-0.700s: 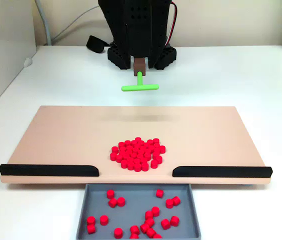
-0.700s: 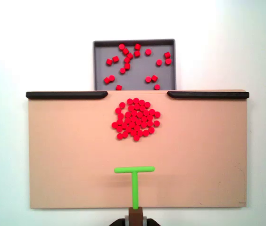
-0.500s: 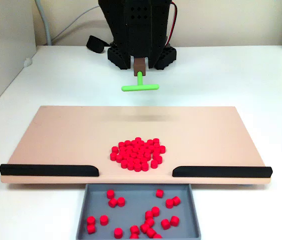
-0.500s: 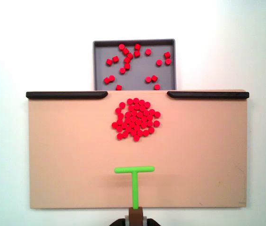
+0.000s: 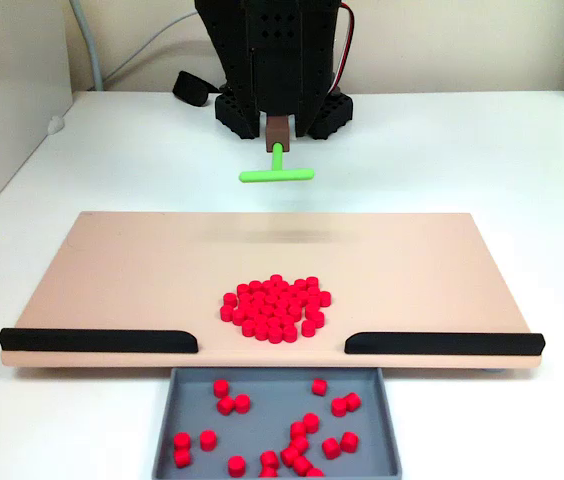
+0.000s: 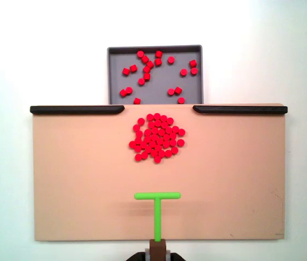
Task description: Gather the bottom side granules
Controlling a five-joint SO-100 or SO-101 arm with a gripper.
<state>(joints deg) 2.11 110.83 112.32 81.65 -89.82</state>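
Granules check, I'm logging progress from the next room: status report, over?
Green T-shaped pusher hangs short of the pile, not touching. Granules packed on the board by the gap between the black rails. Path clear. Gripper fingers hidden.

White table [image 5: 462, 150] spans both fixed views, evenly lit. Beige wall [image 5: 442, 45] across upper frame; grey cable [image 5: 92, 55] runs down at upper left.

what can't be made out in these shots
- Pincer: in a fixed view the black arm body hides it; in the other, the bottom edge cuts off the brown holder of the green T-shaped pusher.
- Grey tray: near edge cut off.
- Packed pile of red cylindrical pellets: exact count too small.
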